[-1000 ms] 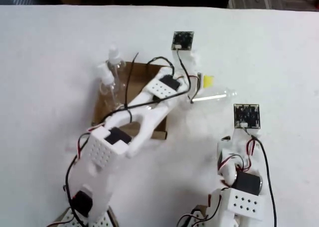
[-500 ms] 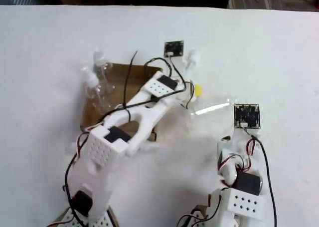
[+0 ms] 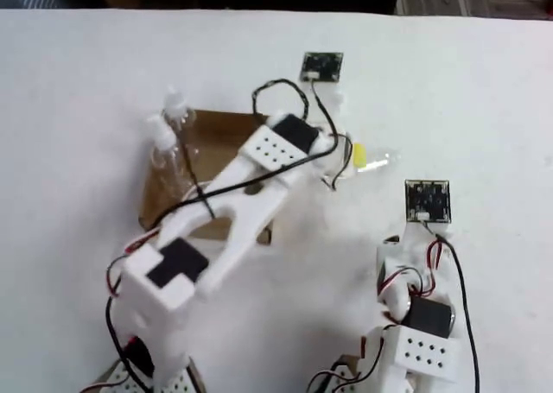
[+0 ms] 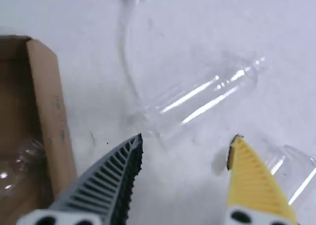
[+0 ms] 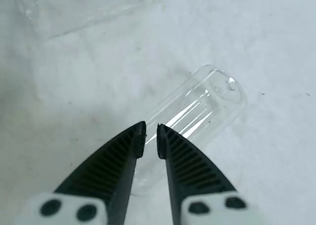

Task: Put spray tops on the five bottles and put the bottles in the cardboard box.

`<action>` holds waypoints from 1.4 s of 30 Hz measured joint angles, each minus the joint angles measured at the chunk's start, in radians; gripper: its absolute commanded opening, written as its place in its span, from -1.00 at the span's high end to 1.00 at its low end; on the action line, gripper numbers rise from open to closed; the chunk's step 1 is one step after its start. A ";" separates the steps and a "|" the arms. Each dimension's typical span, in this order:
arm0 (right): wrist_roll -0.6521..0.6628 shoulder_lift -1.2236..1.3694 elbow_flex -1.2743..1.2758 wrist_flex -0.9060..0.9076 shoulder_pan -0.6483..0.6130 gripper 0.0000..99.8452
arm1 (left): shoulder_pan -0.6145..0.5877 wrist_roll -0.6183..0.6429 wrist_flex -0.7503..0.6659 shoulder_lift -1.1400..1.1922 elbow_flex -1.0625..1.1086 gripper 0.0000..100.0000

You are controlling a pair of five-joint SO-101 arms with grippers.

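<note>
My left gripper (image 4: 187, 137) is open, its grey and yellow fingers on either side of a clear capless bottle (image 4: 197, 101) lying on the white table, just past the cardboard box (image 4: 44, 111). In the high view the left gripper (image 3: 350, 155) hangs to the right of the box (image 3: 216, 129), next to the lying bottle (image 3: 380, 161). Two bottles with spray tops (image 3: 168, 121) stand at the box's left end. My right gripper (image 5: 150, 136) is shut and holds nothing, over another clear bottle (image 5: 197, 106) lying on the table.
A further clear bottle (image 5: 84, 7) lies beyond the right gripper, and part of one (image 4: 296, 170) shows beside the yellow finger. The right arm (image 3: 415, 324) sits at the front right. Behind the box the table is bare white surface.
The box with its bottles has slid to the left. The left arm has shifted over it, bringing its gripper over the lying bottle. The right arm has kept still.
</note>
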 measured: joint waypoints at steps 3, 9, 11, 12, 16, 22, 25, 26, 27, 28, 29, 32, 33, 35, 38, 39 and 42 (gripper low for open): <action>0.000 0.000 0.000 0.000 0.000 0.97 | 0.000 -0.029 0.054 -0.058 0.003 0.45; 0.000 0.000 0.000 0.000 0.000 0.97 | 0.000 -0.068 -0.106 -0.083 0.172 0.45; 0.000 0.000 0.000 0.000 0.000 0.97 | 0.000 -0.089 -0.239 -0.083 0.259 0.44; 0.000 0.000 0.000 0.000 0.000 0.97 | 0.000 -0.092 -0.307 -0.083 0.299 0.44; 0.000 0.000 0.000 0.000 0.000 0.97 | -0.020 -0.092 -0.514 -0.081 0.362 0.44; 0.000 0.000 0.000 0.000 0.000 0.97 | -0.051 -0.092 -0.559 0.074 0.290 0.45; 0.000 0.000 0.000 0.000 0.000 0.97 | -0.048 -0.095 -0.560 0.164 0.209 0.45; 0.000 0.000 0.000 0.000 0.000 0.97 | -0.048 -0.095 -0.560 0.190 0.181 0.45; 0.000 0.000 0.000 0.000 0.000 0.97 | -0.048 -0.097 -0.560 0.218 0.157 0.45; 0.000 0.000 0.000 0.000 0.000 0.97 | -0.051 -0.095 -0.560 0.242 0.135 0.45; 0.000 0.000 0.000 0.000 0.000 0.97 | -0.054 -0.098 -0.560 0.262 0.110 0.45; 0.000 0.000 0.000 0.000 0.000 0.97 | -0.068 -0.098 -0.560 0.311 0.058 0.45; 0.000 0.000 0.000 0.000 0.000 0.97 | -0.069 -0.095 -0.560 0.327 0.049 0.45; 0.000 0.000 0.000 0.000 0.000 0.97 | -0.071 -0.095 -0.562 0.339 0.040 0.45; 0.000 0.000 0.000 0.000 0.000 0.97 | -0.071 -0.104 -0.562 0.339 0.038 0.45; 0.000 0.000 0.000 0.000 0.000 0.97 | -0.071 -0.104 -0.562 0.339 0.038 0.45; 0.000 0.000 0.000 0.000 0.000 0.97 | -0.072 -0.103 -0.562 0.373 0.038 0.45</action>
